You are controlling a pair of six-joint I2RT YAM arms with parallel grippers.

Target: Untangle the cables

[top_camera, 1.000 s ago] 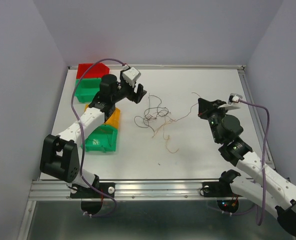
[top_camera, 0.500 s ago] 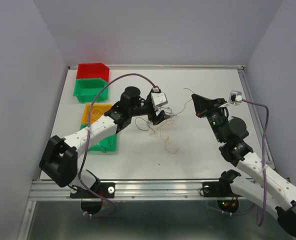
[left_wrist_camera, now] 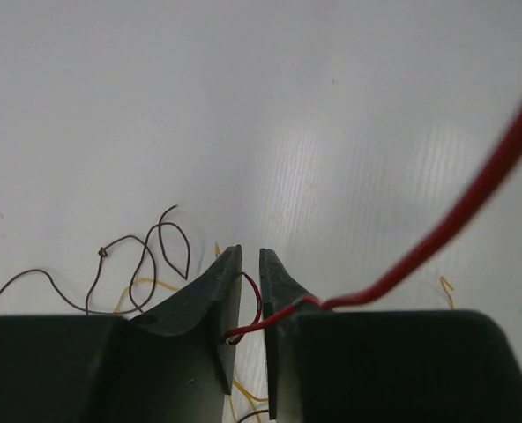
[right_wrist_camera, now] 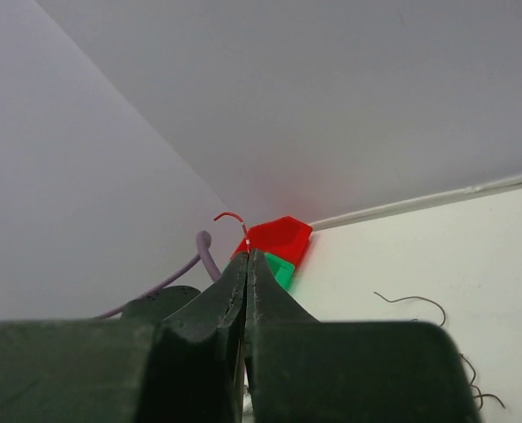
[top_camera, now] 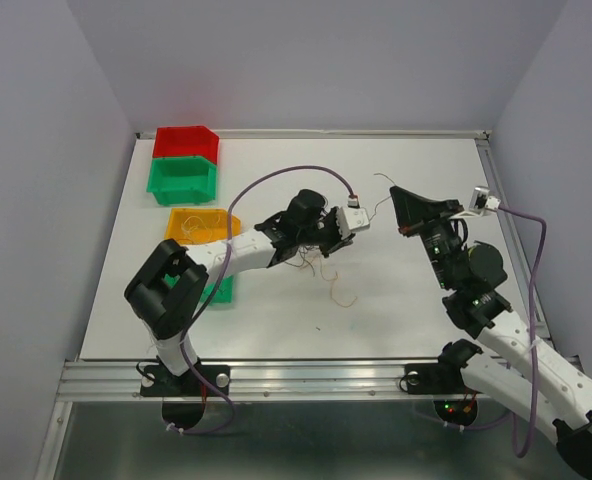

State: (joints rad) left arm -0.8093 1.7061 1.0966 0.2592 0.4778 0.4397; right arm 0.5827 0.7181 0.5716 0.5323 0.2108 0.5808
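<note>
The cables are thin curly wires bunched in a small tangle at mid-table, with an orange strand trailing toward the front. My left gripper is over the tangle. In the left wrist view its jaws stand a narrow slit apart. A red cable crosses that slit and runs off taut to the upper right. Dark brown and yellow wires lie beside the fingers. My right gripper is raised at the right, shut on a red wire whose end pokes out above the fingertips.
Red and green bins stand at the back left. A yellow bin holds a pale strand, and another green bin sits under the left arm. The wire right of the tangle is the red one held up by my right gripper. Purple arm cables arch overhead.
The left arm swung right from the bins over the tangle, and its jaws narrowed from wide open around the red cable. The right gripper rose slightly and stayed shut.
</note>
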